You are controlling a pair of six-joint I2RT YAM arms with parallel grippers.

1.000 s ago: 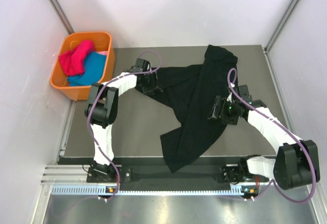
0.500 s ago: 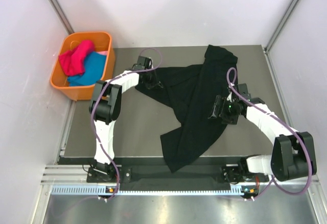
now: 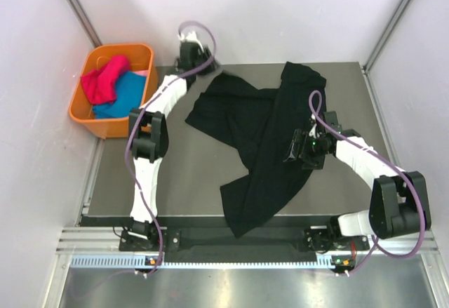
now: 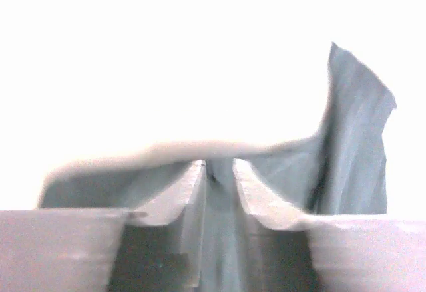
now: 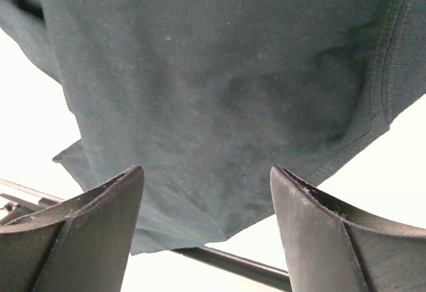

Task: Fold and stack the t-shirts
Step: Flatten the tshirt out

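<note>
A black t-shirt (image 3: pixel 259 132) lies crumpled across the middle and right of the table. My left gripper (image 3: pixel 212 69) is stretched toward the table's back edge and is opening and empty, clear of the shirt's left corner. In the left wrist view the fabric (image 4: pixel 353 146) lies beyond the parted fingers of that gripper (image 4: pixel 218 172). My right gripper (image 3: pixel 293 152) is open and empty, just over the shirt's right side. In the right wrist view the shirt (image 5: pixel 219 72) and its hem lie ahead of the spread jaws of that gripper (image 5: pixel 206 172).
An orange basket (image 3: pixel 119 47) stands off the table's back left corner, with a pink garment (image 3: pixel 104 80) and a blue garment (image 3: pixel 123 96) in it. White walls close in on the back and both sides.
My left gripper has moved from the shirt's left edge up toward the back edge. The right gripper has hardly moved.
</note>
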